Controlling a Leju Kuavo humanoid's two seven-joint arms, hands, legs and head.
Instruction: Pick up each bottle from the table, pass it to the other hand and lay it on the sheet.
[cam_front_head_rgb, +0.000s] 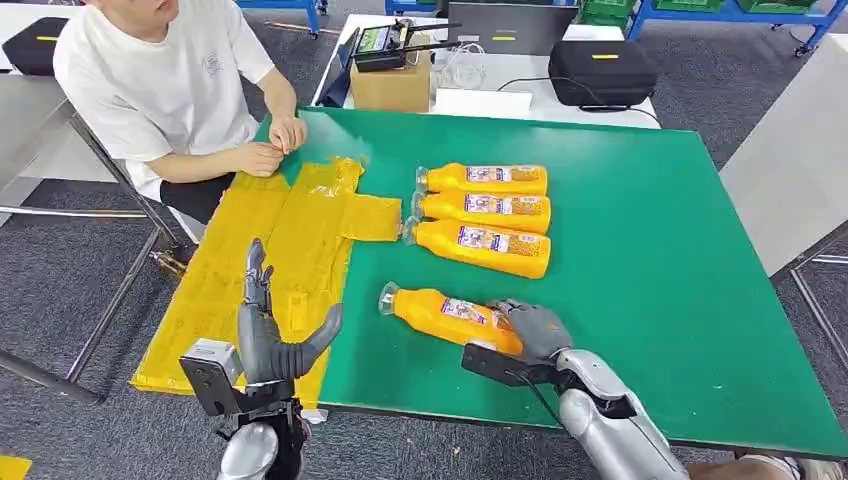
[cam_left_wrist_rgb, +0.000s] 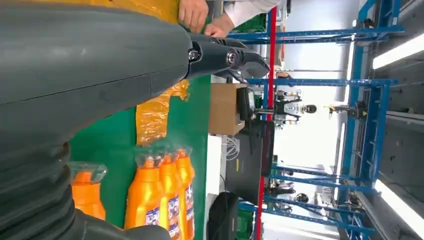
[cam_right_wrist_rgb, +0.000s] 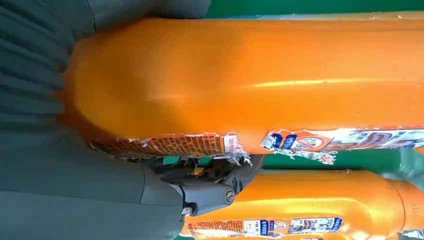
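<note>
An orange bottle (cam_front_head_rgb: 448, 316) with a clear cap lies on the green table (cam_front_head_rgb: 640, 260) near its front edge. My right hand (cam_front_head_rgb: 532, 329) grips its base end; up close the bottle (cam_right_wrist_rgb: 250, 85) fills my palm, with fingers (cam_right_wrist_rgb: 210, 185) curled under its torn label. Three more orange bottles (cam_front_head_rgb: 485, 214) lie side by side further back, seen also as a row (cam_left_wrist_rgb: 165, 195) in the left wrist view. My left hand (cam_front_head_rgb: 272, 325) hovers open over the yellow sheet (cam_front_head_rgb: 260, 270), thumb pointing toward the bottle, fingers (cam_left_wrist_rgb: 225, 56) straight.
A person in a white shirt (cam_front_head_rgb: 165, 75) sits at the far left corner, hands (cam_front_head_rgb: 272, 145) resting at the sheet's far end. A cardboard box (cam_front_head_rgb: 392, 85) and a black case (cam_front_head_rgb: 602, 72) stand on the white table behind.
</note>
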